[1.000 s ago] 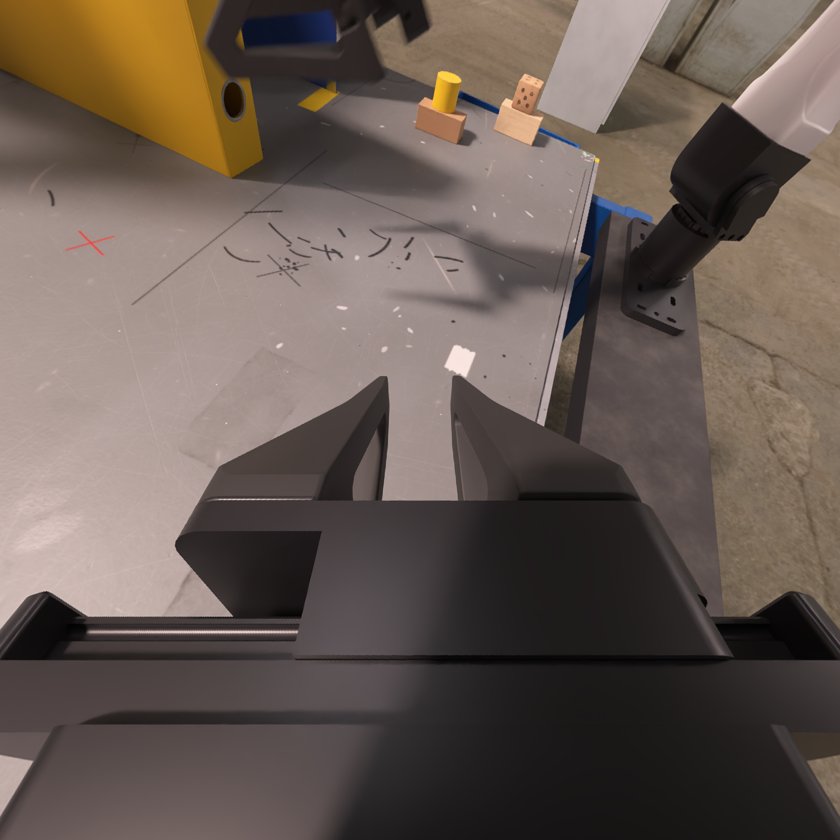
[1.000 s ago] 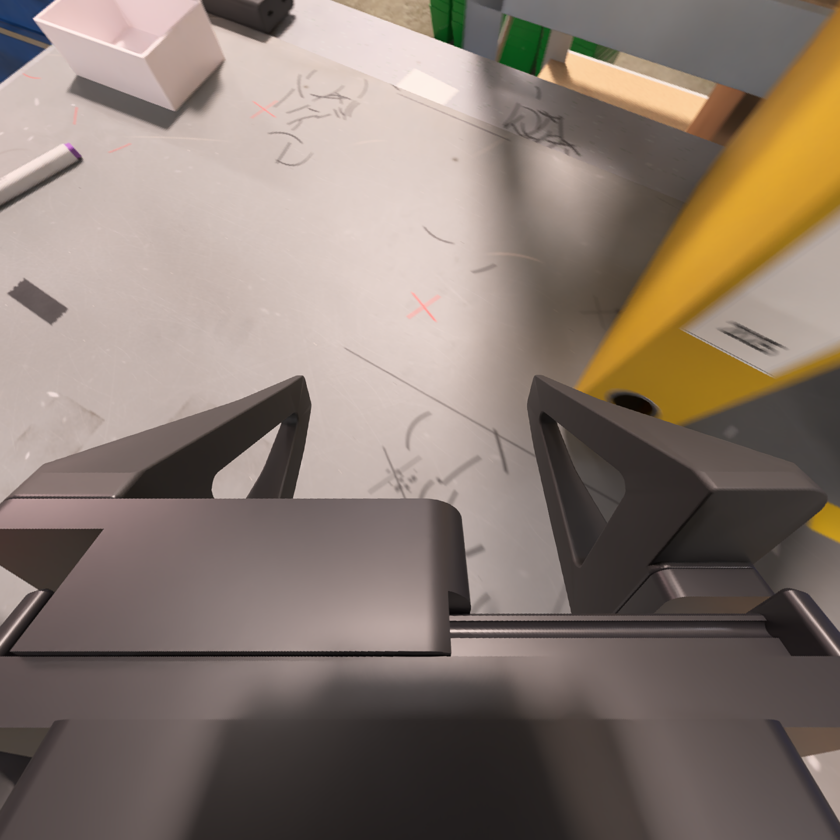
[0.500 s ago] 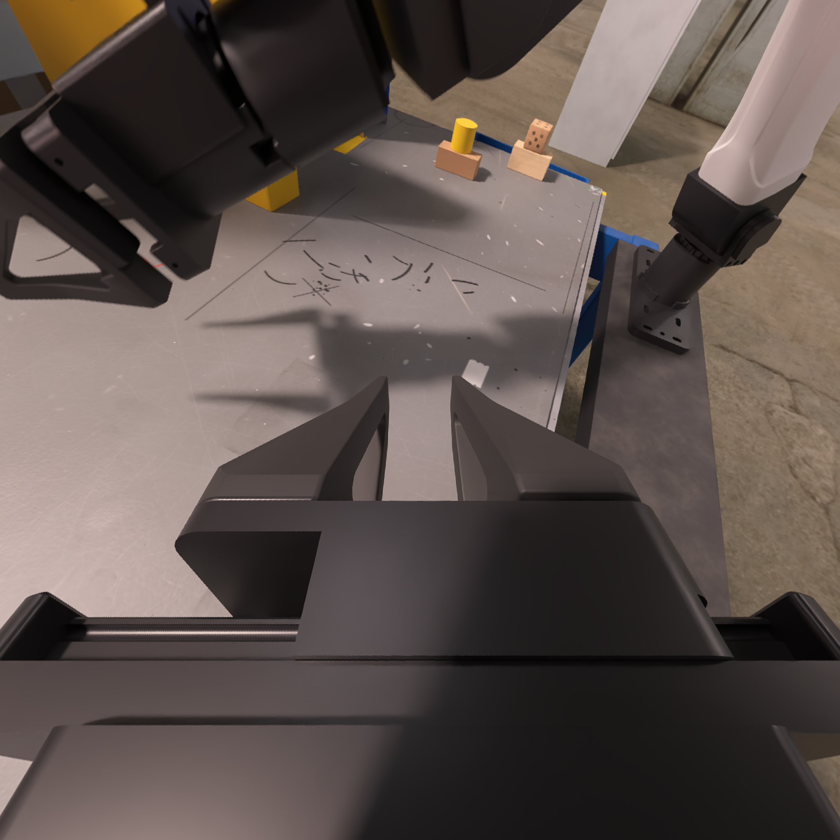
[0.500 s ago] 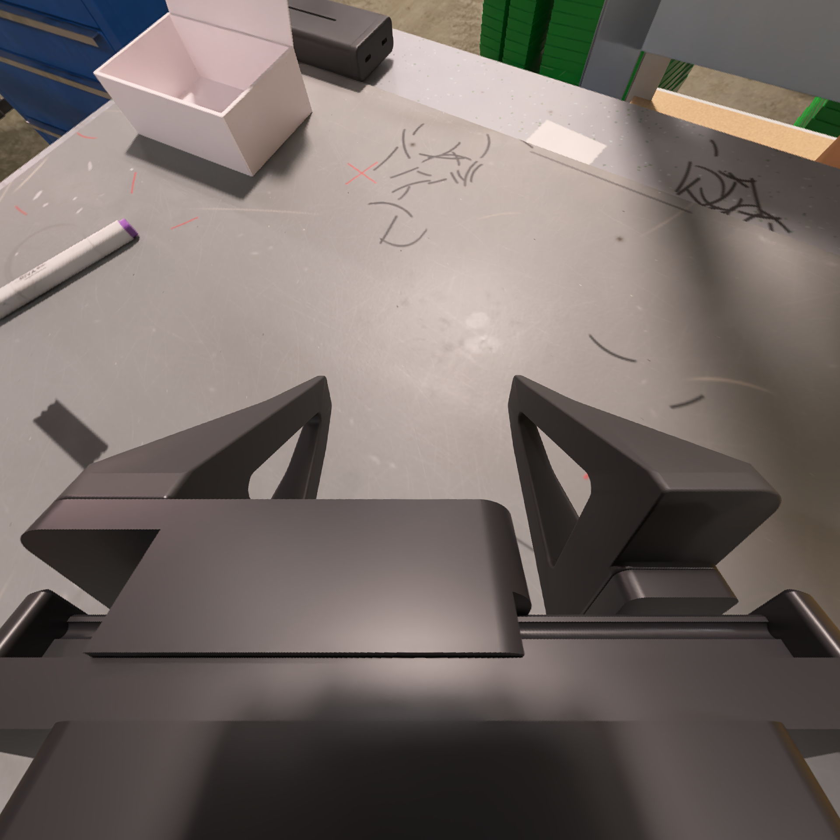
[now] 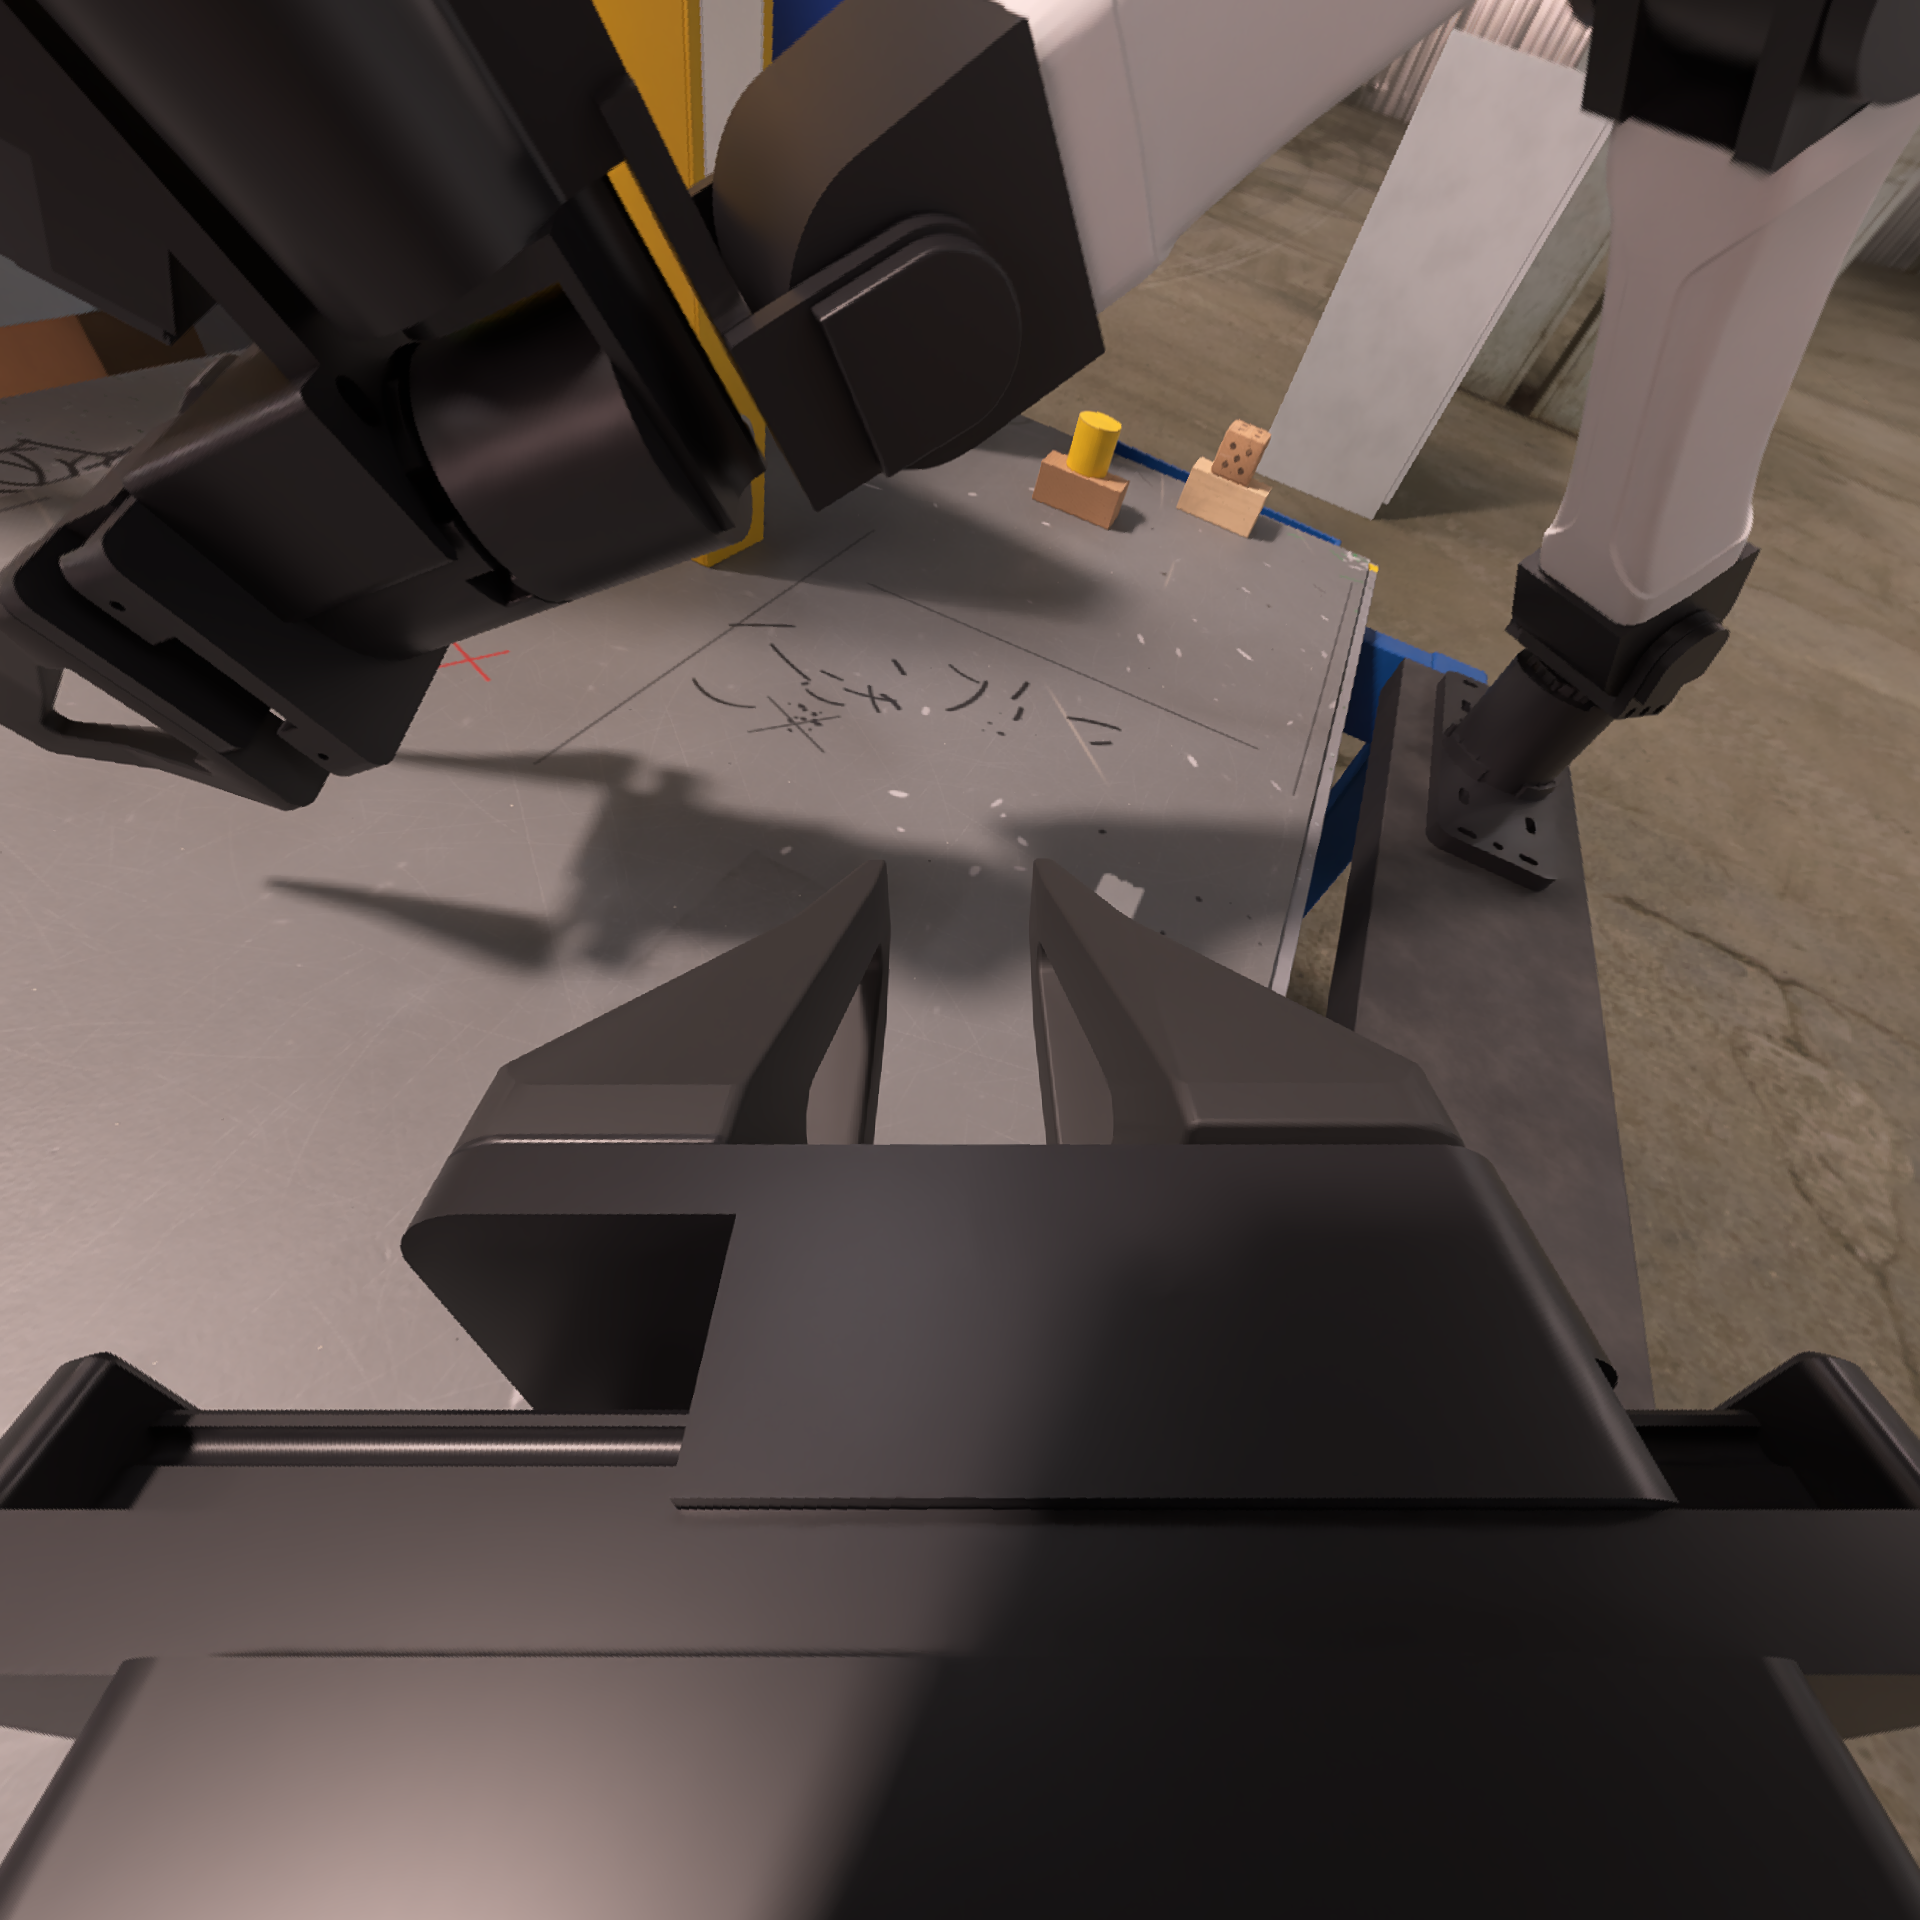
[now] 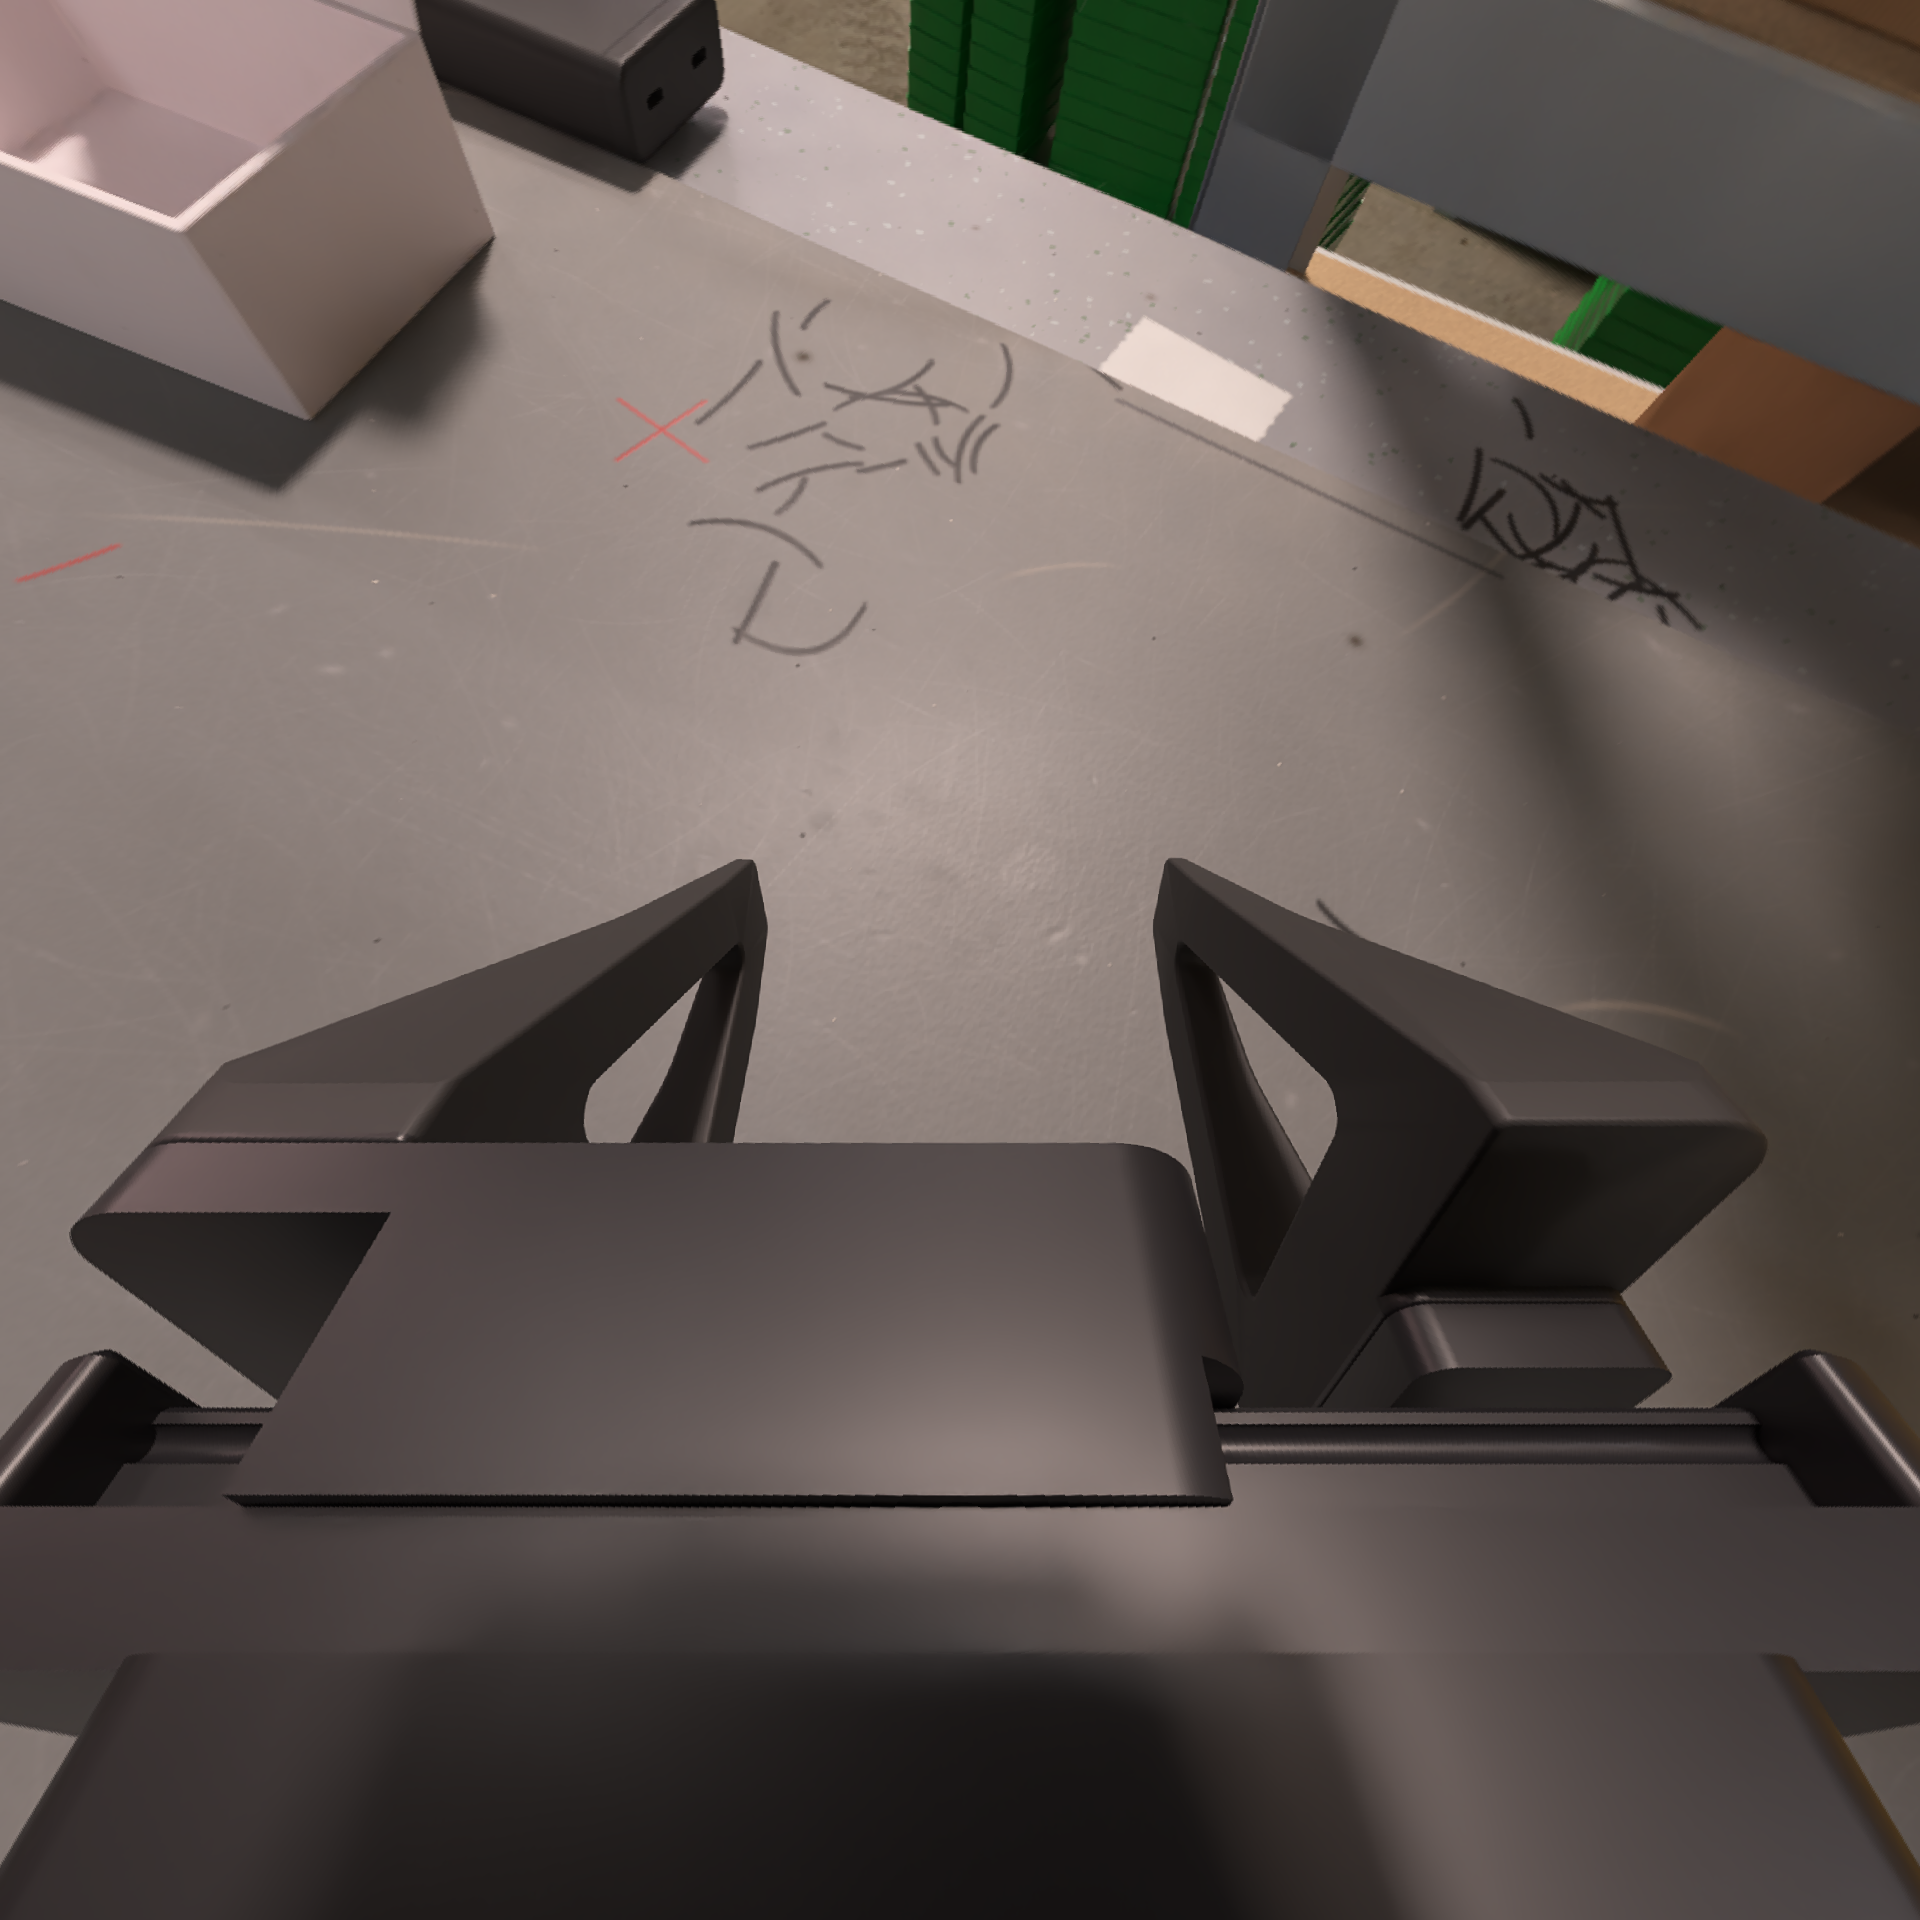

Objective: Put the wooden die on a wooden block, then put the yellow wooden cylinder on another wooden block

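Observation:
In the left wrist view, the yellow wooden cylinder [image 5: 1094, 442] stands upright on a brown wooden block [image 5: 1081, 497] at the far right corner of the table. Beside it the wooden die [image 5: 1242, 452] sits on a paler wooden block [image 5: 1221, 501]. My left gripper [image 5: 961, 878] hovers over the table well short of them, narrowly open and empty. My right gripper [image 6: 956, 873] is open and empty over bare table; the blocks do not show in its view. The right arm [image 5: 582, 447] fills the upper left of the left wrist view.
A yellow upright box [image 5: 675, 156] stands behind the right arm. The table's right edge [image 5: 1320, 779] and the right arm's base [image 5: 1496, 810] lie to the right. A white open box [image 6: 260, 208], a black device [image 6: 582, 62] and white tape [image 6: 1195, 390] lie ahead of the right gripper.
The right arm has moved closer to the white box, its jaws narrowing a little. The left gripper has drawn back slightly, its gap unchanged.

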Tool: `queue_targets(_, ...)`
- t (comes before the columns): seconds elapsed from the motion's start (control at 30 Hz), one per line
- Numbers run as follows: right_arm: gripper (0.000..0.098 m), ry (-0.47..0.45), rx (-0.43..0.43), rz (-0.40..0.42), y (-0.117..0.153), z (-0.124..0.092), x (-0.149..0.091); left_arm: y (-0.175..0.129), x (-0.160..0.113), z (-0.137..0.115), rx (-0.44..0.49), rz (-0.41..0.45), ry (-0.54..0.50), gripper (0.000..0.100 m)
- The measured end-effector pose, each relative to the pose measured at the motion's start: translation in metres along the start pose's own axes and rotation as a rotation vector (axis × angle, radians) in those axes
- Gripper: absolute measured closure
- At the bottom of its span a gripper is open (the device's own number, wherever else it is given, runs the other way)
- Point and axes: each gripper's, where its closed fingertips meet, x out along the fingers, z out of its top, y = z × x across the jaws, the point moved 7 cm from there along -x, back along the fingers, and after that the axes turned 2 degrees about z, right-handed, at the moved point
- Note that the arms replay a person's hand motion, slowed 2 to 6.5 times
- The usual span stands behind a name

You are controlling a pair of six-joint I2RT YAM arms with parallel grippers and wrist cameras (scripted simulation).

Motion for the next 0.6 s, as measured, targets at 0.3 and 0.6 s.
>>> queue_targets(0.3,0.0341,-0.005,-0.065,-0.069,-0.001,0.005,0.018,0.007,-0.006,0.0,-0.026,-0.009,-0.032,0.077)
queue_targets(0.6,0.0341,0.0,-0.065,-0.081,-0.005,0.006,0.032,0.012,-0.011,0.001,-0.054,-0.022,-0.058,0.075)
